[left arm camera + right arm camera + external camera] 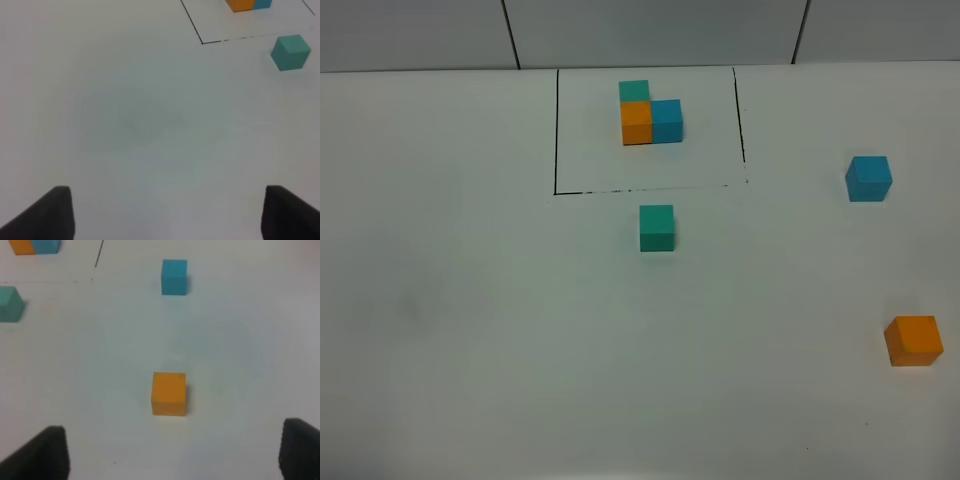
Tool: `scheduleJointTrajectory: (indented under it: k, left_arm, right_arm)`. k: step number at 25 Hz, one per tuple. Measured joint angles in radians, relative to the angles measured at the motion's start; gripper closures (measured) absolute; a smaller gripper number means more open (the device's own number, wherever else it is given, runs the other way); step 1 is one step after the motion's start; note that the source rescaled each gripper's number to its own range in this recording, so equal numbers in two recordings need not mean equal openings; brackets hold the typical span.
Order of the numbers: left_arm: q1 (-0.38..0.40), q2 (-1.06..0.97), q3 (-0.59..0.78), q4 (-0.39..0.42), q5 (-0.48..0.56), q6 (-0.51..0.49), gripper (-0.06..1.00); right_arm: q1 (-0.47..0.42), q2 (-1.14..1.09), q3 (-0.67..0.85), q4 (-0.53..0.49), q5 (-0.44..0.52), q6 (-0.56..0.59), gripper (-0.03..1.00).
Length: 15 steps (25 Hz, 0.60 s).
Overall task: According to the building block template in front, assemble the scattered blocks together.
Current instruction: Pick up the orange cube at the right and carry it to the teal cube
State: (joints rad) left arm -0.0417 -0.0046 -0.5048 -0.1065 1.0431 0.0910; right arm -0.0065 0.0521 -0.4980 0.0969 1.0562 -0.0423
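Observation:
The template (650, 115), a joined teal, orange and blue trio, sits inside a thin black rectangle (557, 130) at the back middle. Parts of it show in the left wrist view (247, 4) and the right wrist view (32, 245). A loose teal cube (657, 228) (290, 52) (10, 303) lies just in front of the frame. A loose blue cube (869, 179) (174, 276) lies at the right. A loose orange cube (913, 341) (169, 393) lies at the front right. My left gripper (170, 220) is open and empty. My right gripper (172, 455) is open and empty, a short way from the orange cube. Neither arm shows in the high view.
The white table (470, 320) meets a grey panelled wall (420, 30) at the back. The orange cube lies close to the right edge of the high view.

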Motion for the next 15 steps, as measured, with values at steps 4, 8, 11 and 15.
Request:
scheduleJointTrajectory:
  k: [4,8,11,15]
  left_arm:
    - [0.044,0.000,0.000,0.000,0.000,0.000,0.25]
    - [0.052,0.000,0.000,0.000,0.000,0.000,0.25]
    - [0.052,0.000,0.000,0.000,0.000,0.000,0.25]
    - [0.052,0.000,0.000,0.000,0.000,0.000,0.25]
  right_arm:
    - [0.000,0.000,0.000,0.000,0.000,0.000,0.23]
    - [0.000,0.000,0.000,0.000,0.000,0.000,0.23]
    - [0.000,0.000,0.000,0.000,0.000,0.000,0.23]
    - [0.000,0.000,0.000,0.000,0.000,0.000,0.23]
